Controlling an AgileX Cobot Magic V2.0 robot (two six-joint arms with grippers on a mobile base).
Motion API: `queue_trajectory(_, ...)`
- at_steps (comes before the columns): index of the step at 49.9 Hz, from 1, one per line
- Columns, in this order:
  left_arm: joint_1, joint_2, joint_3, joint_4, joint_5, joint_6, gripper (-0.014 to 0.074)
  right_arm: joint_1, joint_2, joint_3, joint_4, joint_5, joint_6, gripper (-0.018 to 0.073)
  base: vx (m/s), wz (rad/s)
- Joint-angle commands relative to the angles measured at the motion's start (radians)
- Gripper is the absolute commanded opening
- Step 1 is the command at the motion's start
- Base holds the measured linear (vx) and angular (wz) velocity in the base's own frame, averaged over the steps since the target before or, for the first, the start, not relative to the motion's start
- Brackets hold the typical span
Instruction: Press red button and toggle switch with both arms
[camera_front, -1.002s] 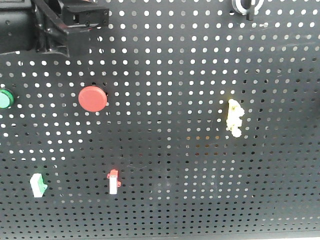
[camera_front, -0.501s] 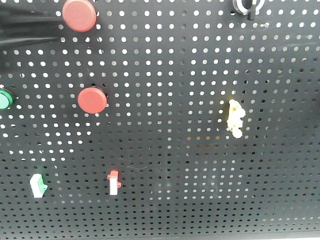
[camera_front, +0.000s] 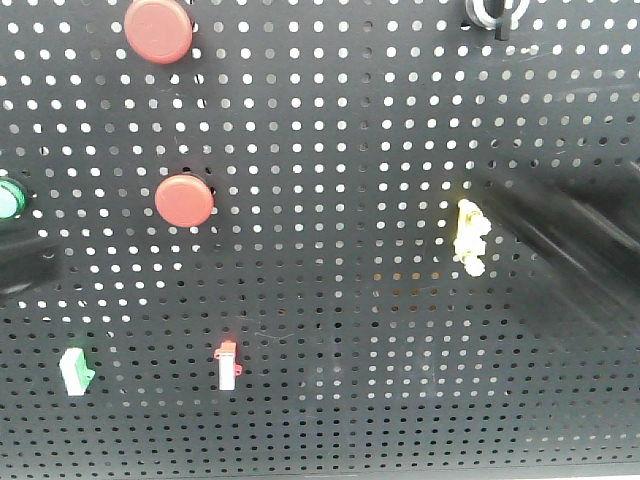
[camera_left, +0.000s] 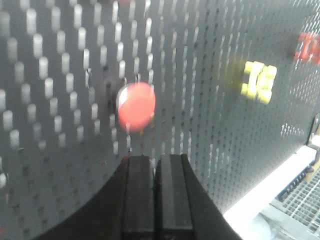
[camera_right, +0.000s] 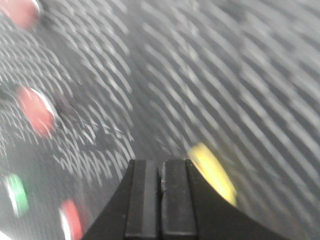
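Seemingly I'm on the approach: left hand (camera_left: 155, 162) and right hand (camera_right: 161, 165) both pressed together, red button (camera_front: 158, 30) upper left of the front frame, toggle switch (camera_front: 492, 12) at top right; next, aim the right hand squarely at the switch.

Black pegboard with bright spots of colour

The pegboard (camera_front: 350, 330) is matte black, dotted with an even grid of pale holes. The red button (camera_front: 159, 30) on the left is matte red, as is the smaller red disc (camera_front: 184, 200) below it. The green button (camera_front: 6, 198) is at the left edge. The lumpy switch (camera_front: 468, 236) is yellow. The toggle switch (camera_front: 492, 12) has a silvery-white ring and a black lever. A small switch (camera_front: 228, 366) is white with a red tip.
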Motion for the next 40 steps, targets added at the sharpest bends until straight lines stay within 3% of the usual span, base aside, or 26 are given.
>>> queue_trajectory(1,0.001,-0.027,-0.027,-0.021,-0.092,-0.010,0.0001,0.009,0.056,-0.131,0.013,-0.085,-0.020,-0.0003,0.00,0.00)
queue_trajectory(12,0.001,-0.052,-0.027,-0.021,-0.076,-0.010,0.0001,0.009,0.108,-0.278,0.010,-0.083,-0.022,-0.0003,0.00,0.00)
queue_trajectory(29,0.001,-0.051,-0.027,-0.021,-0.066,-0.010,0.0001,-0.111,0.108,-0.286,0.019,-0.038,0.029,-0.0003,0.00,0.00)
queue_trajectory(40,0.001,-0.051,-0.027,-0.021,-0.072,-0.011,0.0001,-0.120,0.112,-0.286,0.006,-0.015,0.023,-0.0003,0.00,0.00)
